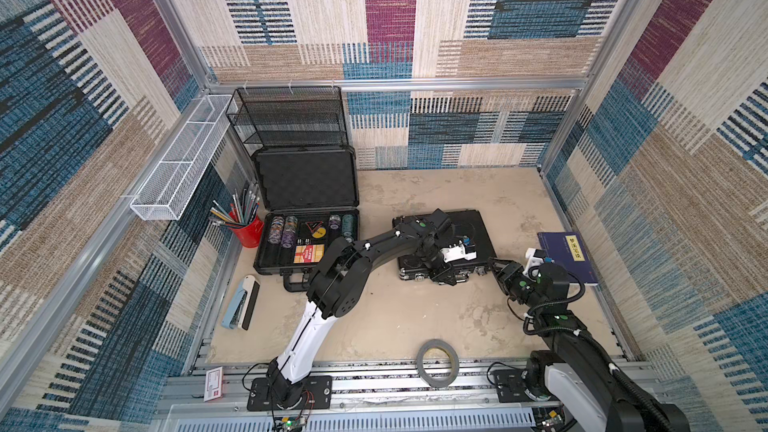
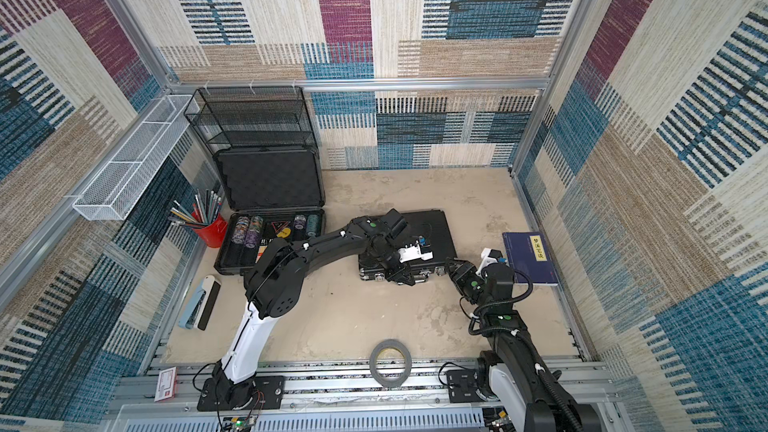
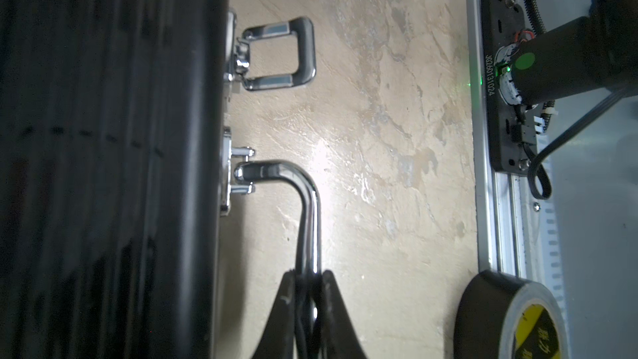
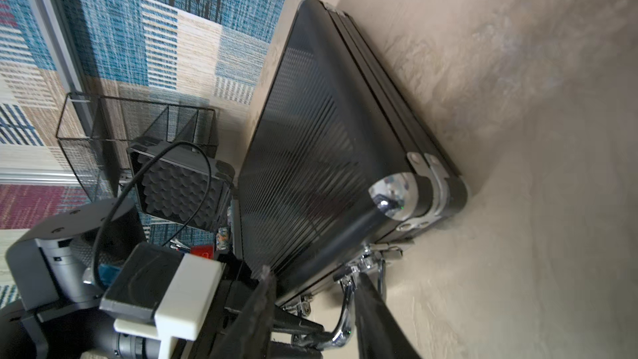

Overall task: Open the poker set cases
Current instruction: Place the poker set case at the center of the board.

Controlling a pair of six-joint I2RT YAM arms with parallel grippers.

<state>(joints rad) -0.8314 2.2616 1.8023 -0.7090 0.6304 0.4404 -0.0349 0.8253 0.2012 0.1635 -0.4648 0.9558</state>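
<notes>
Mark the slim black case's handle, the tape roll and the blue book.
handle (image 3: 309, 222): left wrist view, on the straight chrome bar.
tape roll (image 1: 437, 381): in a top view, on the outer grey band.
blue book (image 1: 564, 261): in a top view, on the bare cover beside the yellow label.

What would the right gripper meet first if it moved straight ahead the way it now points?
Most likely the black case, at the silver latch on its front edge beside the silver handle; the right gripper points there with open jaws. Depth is unclear.
</notes>
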